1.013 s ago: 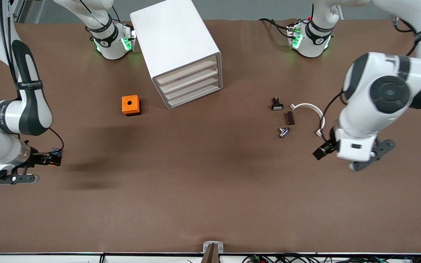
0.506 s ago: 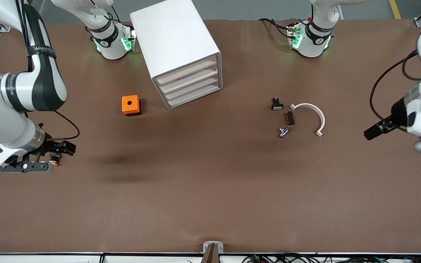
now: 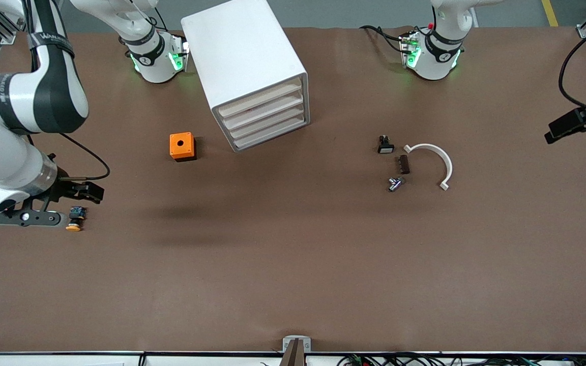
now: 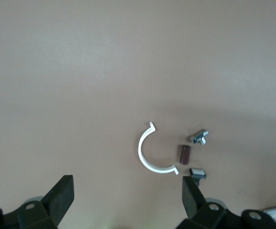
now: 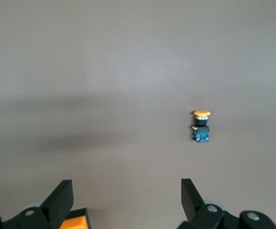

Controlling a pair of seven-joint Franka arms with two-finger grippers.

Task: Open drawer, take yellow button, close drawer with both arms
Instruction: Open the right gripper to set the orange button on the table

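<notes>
Orange-capped, the one button (image 3: 74, 220) lies on its side on the table (image 3: 272, 264) at the right arm's end, long axis toward the front camera, cap nearest it, blue end farthest. I see nothing gripping it. My right gripper (image 5: 123, 200) hangs over the table just beside it, claw wide and empty. I count one orange box (image 3: 182, 146), one cabinet (image 3: 252, 71) with four closed drawers. My left gripper (image 4: 128, 200), wide too, hangs above four small parts, including one white clip (image 4: 152, 152).
</notes>
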